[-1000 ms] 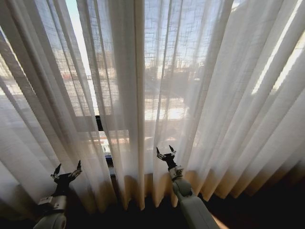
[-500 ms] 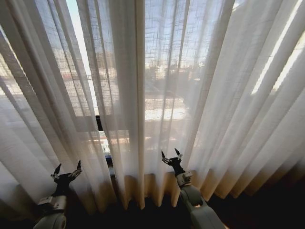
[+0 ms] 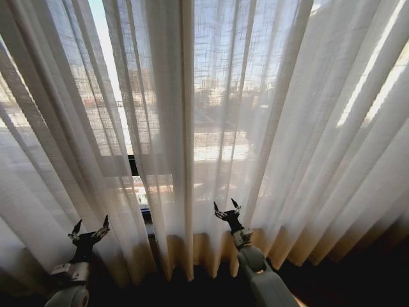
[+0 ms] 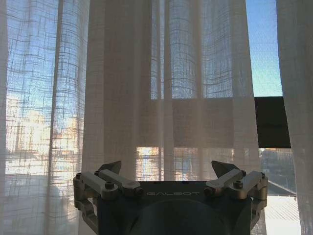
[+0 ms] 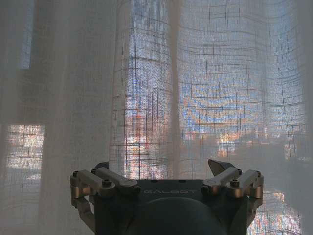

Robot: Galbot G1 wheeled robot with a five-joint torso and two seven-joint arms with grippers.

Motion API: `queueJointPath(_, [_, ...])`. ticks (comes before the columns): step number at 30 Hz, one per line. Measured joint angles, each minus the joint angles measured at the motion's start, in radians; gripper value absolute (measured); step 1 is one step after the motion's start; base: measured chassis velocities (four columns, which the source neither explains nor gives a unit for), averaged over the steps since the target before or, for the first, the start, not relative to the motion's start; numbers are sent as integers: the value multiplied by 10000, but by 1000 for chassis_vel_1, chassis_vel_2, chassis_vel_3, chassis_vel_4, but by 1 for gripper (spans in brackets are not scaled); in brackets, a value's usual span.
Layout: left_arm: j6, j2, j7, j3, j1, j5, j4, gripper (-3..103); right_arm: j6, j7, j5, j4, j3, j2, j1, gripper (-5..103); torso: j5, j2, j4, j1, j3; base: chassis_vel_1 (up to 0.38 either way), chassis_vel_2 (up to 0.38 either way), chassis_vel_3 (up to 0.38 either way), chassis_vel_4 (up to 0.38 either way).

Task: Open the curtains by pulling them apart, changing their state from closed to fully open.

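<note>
The sheer cream curtains (image 3: 268, 96) hang closed across the window in narrow vertical pleats. A thin slit between two panels shows sky and a dark window bar (image 3: 133, 167). My right gripper (image 3: 225, 208) is raised near the middle, open, its tips right at the fabric folds with nothing between them. Low at the left, my left gripper (image 3: 89, 229) stands open before the left panel. In the left wrist view the open left gripper (image 4: 166, 169) faces the curtains (image 4: 127, 98), apart from them. In the right wrist view the right gripper (image 5: 159, 166) is open, close to the curtains (image 5: 146, 98).
The dark floor (image 3: 358, 281) runs along the curtain hems. Through a gap between panels in the left wrist view shows the dark window bar (image 4: 271, 122). Buildings show dimly through the fabric.
My right gripper moved slightly right and downward, then drifted back a little left, staying open. The left arm has not moved. The curtains hang as before.
</note>
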Motion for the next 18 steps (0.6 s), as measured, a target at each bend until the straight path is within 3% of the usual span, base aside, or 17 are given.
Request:
queueJointPath(8, [1, 0, -1, 0, 0, 0, 0, 100, 78, 254, -159, -1501, -98, 581, 1435, 102, 0, -1, 3, 1, 1, 0, 0, 0, 0])
queueJointPath(9, [1, 0, 0, 0, 0, 0, 0, 100, 102, 291, -168, -1575, -97, 624, 1543, 93, 0, -1, 3, 1, 1, 0, 0, 0, 0])
queueJointPath(13, [1, 0, 0, 0, 0, 0, 0, 100, 103, 305, -154, -1525, -102, 605, 1524, 88, 0, -2, 0, 1, 1, 0, 0, 0, 0])
queueJointPath(18, [0, 0, 0, 0, 0, 0, 0, 100, 103, 305, -153, -1201, -144, 519, 1255, 66, 0, -1, 0, 0, 0, 0, 0, 0, 0])
